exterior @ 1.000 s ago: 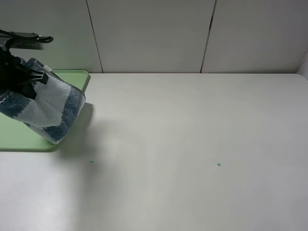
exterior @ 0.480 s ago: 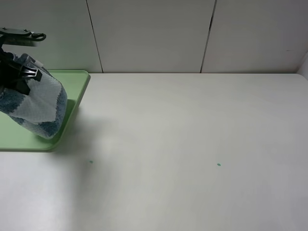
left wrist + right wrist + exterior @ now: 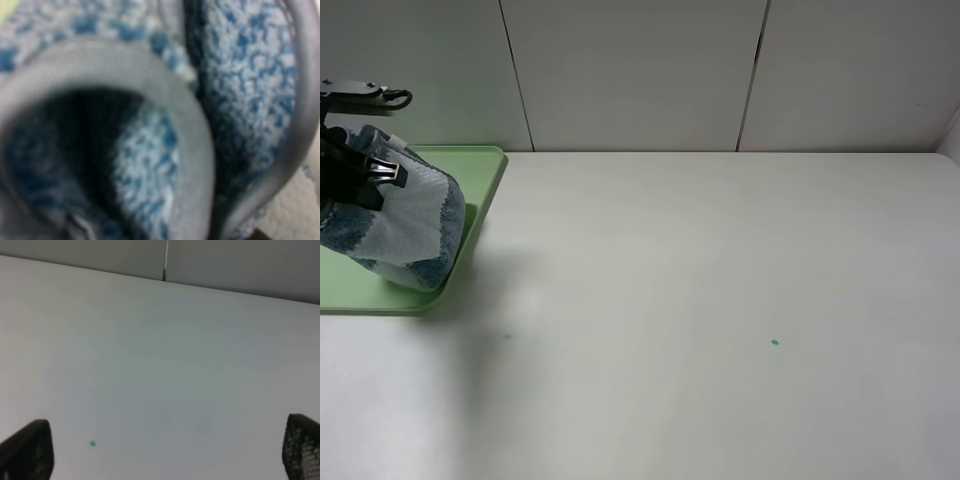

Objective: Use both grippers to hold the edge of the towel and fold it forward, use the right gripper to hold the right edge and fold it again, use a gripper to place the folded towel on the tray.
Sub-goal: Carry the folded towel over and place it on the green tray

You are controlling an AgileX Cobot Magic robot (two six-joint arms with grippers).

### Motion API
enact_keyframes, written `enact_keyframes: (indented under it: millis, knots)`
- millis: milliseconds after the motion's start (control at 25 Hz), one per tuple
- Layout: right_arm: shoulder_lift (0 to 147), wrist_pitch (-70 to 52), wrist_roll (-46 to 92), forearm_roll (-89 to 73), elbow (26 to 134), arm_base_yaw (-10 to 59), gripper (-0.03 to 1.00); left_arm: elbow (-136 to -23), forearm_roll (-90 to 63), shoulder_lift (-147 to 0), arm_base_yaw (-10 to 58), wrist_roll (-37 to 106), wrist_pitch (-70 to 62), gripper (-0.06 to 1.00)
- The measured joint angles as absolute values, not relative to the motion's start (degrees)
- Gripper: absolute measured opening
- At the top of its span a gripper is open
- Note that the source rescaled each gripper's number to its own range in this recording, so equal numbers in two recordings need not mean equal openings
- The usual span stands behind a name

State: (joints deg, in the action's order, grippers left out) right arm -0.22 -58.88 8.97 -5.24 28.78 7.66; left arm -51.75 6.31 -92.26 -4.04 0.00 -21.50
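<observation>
Towel: folded striped bundle [image 3: 410, 225], far left of the high view, hanging over the tray; its lower end looks to reach the tray floor near the front right corner, contact not certain.
Towel, close view: blue and pale terry [image 3: 250, 75] fills the left wrist picture, blurred, with the grey hem [image 3: 197, 150] curling through it in a loop.
Left gripper: black claw [image 3: 355, 165] at the upper left edge of the high view, pinched narrow on the top of the towel; fingers mostly hidden by cloth.
Tray: light green [image 3: 485, 165], at the left edge, partly covered by the towel; rounded back right corner and front rim show.
Right gripper: not seen in the high view; in its wrist picture it [image 3: 170, 450] stands spread wide, black fingertips [image 3: 27, 450] at the two lower corners, nothing between them.
Table: white top [image 3: 720, 300], bare under the right claw apart from a small green dot [image 3: 92, 443]; two such dots in the high view [image 3: 775, 342].
</observation>
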Motion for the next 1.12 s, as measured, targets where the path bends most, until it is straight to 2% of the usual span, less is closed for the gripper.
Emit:
enact_keyframes:
  millis: [360,680,760,1120]
  knots:
    - [-0.22,-58.88,8.97,-5.24,28.78,7.66,1.00,-46.99,6.31,-92.26,-8.65,0.00,-18.33,0.14]
    - [-0.22,-58.88,8.97,-5.24,28.78,7.66,1.00,-46.86,7.39,-92.26,-9.03,0.00,-17.99,0.14]
    - [-0.22,-58.88,8.97,-5.24,28.78,7.66,1.00,-46.86,7.39,-92.26,-9.03,0.36,-17.99,0.16]
    - [-0.22,-58.88,8.97,-5.24,28.78,7.66,1.00,-46.86,8.88,-92.26,-9.03,3.31,-18.16,0.68]
